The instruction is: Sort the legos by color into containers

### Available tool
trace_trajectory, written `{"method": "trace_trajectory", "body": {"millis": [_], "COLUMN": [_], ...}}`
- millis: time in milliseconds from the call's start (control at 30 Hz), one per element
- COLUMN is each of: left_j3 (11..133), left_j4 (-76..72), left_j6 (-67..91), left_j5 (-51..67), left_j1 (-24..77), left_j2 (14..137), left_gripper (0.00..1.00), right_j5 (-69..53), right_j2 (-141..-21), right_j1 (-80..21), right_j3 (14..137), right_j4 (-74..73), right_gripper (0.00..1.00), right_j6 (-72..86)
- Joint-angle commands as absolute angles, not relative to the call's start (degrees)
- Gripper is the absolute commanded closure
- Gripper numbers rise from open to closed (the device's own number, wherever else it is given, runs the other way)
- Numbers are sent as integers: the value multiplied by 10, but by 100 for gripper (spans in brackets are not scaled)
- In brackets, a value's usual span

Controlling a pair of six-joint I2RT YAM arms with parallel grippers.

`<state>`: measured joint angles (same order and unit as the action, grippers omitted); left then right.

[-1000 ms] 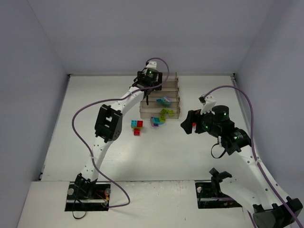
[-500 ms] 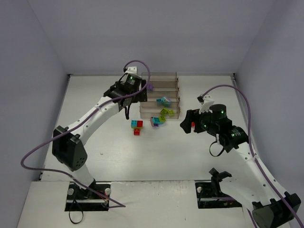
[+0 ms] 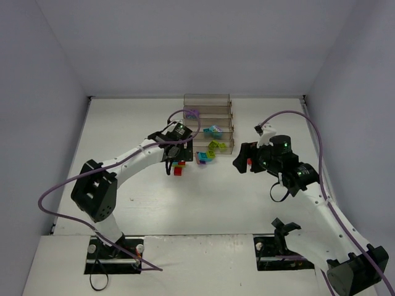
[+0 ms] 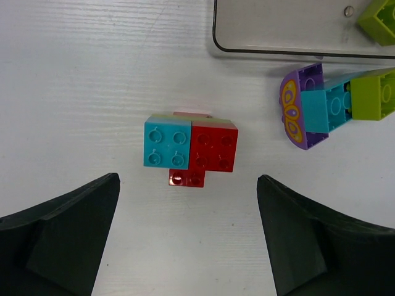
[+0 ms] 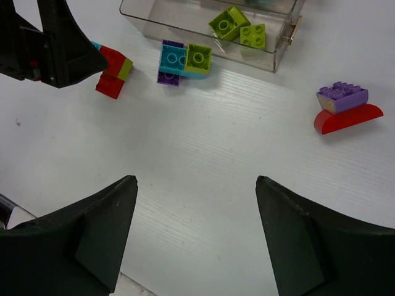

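A cyan-and-red lego stack lies on the white table, also seen from above. My left gripper hangs open just above it, one finger on each side, not touching. A purple, cyan and green stack lies in front of the rack's lowest tray. The tiered clear rack holds a purple brick, a cyan one and green ones. My right gripper is open and empty over bare table; a red arch with a purple brick lies beyond it to the right.
The white table is walled on the left, back and right. The two arms' purple cables loop above the table. The left gripper's finger shows at the top left of the right wrist view.
The left arm swung from the top of the rack toward me and now hangs over the cyan-and-red stack. A purple brick now shows in an upper tray. The right arm barely moved.
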<state>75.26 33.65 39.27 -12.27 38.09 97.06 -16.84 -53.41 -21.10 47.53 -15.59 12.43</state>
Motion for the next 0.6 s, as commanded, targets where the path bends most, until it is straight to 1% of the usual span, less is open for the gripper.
{"method": "trace_trajectory", "body": {"millis": [0, 167, 400, 467, 500, 533, 567], "left_j3": [777, 790, 800, 797, 796, 794, 792], "left_j4": [300, 299, 297, 291, 285, 283, 280], "left_j6": [405, 403, 396, 396, 396, 396, 396], "left_j5": [-136, -125, -153, -156, -154, -152, -152], "left_j1": [381, 381, 381, 381, 381, 381, 382], "left_j2": [981, 1023, 1056, 1056, 1054, 1049, 1047], "left_gripper": [14, 14, 14, 20, 26, 39, 46], "right_j5": [-176, -175, -174, -174, -174, -174, -174], "right_j2": [-537, -533, -536, -536, -536, -535, -535], "right_j1": [-216, -216, -216, -216, -216, -216, -216], "right_j3": [473, 469, 466, 466, 466, 466, 466], "right_j4": [-118, -118, -117, -117, -117, -117, -117], "right_gripper": [26, 26, 26, 26, 26, 26, 26], "right_j6": [132, 131, 134, 133, 132, 132, 131]}}
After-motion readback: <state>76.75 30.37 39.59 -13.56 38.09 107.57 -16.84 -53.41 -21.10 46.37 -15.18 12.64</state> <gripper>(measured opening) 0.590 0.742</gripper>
